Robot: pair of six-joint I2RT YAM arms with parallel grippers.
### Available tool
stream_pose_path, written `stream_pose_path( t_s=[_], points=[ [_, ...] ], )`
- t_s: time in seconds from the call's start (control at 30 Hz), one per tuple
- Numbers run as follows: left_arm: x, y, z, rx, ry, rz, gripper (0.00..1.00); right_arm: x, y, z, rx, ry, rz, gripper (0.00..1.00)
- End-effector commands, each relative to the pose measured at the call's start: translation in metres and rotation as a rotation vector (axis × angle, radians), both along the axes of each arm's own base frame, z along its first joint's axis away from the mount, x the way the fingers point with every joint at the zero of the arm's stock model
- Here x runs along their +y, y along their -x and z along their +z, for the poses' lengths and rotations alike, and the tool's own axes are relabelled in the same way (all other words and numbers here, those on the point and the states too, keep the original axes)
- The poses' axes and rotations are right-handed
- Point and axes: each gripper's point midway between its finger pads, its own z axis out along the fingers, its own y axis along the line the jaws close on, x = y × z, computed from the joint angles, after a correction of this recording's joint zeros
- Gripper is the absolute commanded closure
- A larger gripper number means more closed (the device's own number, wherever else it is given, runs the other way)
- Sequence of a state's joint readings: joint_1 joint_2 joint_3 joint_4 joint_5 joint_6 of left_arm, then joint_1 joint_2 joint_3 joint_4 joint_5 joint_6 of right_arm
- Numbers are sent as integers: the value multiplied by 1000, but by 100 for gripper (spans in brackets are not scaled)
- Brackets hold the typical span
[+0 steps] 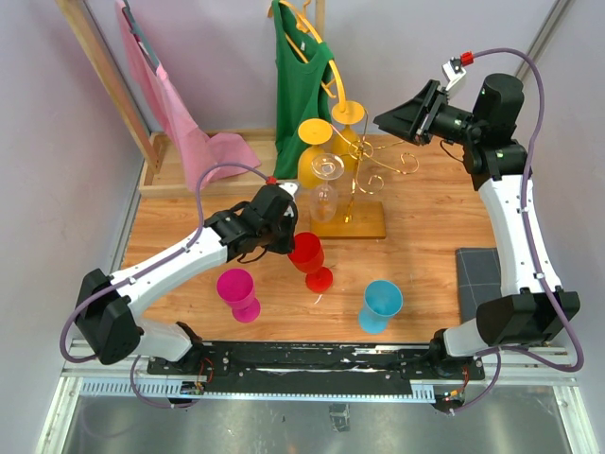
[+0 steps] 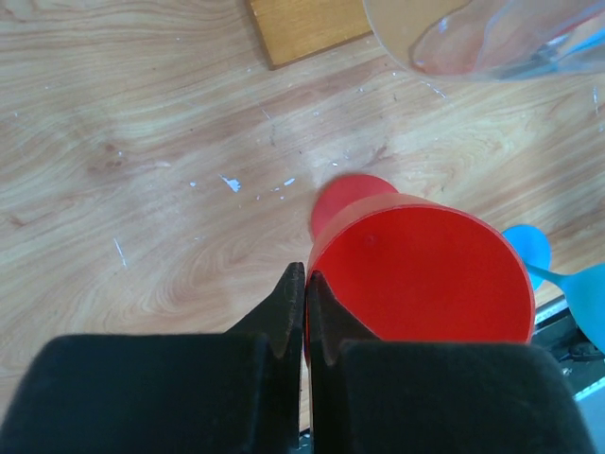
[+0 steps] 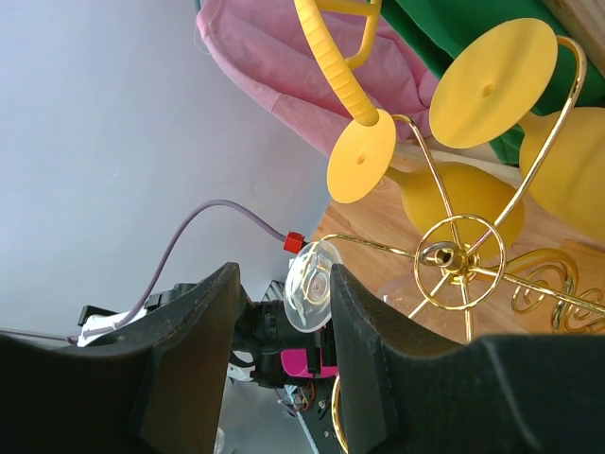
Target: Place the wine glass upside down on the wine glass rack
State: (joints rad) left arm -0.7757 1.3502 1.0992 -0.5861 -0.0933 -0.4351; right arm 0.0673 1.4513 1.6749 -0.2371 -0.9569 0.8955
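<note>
While left gripper [image 2: 304,276] pinches red wine glass [image 2: 425,274] rim, clear glass [image 2: 492,38] close by; right gripper [image 3: 282,276] half-open, empty.

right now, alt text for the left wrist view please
The left gripper, fingers shut, pinches the near rim of an upright red glass on a wooden table. A clear glass and a corner of the rack base show at the top, a blue glass at right.
</note>
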Motion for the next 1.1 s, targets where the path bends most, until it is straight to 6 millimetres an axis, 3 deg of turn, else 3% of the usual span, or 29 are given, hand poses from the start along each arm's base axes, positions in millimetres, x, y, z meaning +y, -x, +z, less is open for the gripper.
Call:
stream_pose_path(
  t_s=[0.0,0.17,0.3,0.6,0.83,1.07],
  points=[
    [-3,0,18,-45,31,-6,100,-5,6,14,-61,0,-16,55],
    [-6,15,43,-51,57,-113,100,-5,7,18,-78,1,-9,55],
    [-13,31,76,-59,137,-199,100,-4,9,21,-90,0,-2,55],
    [-38,81,182,-139,460,-477,100,-5,9,22,-105,5,-1,53],
    [-30,100,257,-220,751,-623,100,-5,11,26,-118,2,2,53],
    [-10,105,306,-276,1004,-729,100,-6,14,26,-131,10,-3,53]
  ],
)
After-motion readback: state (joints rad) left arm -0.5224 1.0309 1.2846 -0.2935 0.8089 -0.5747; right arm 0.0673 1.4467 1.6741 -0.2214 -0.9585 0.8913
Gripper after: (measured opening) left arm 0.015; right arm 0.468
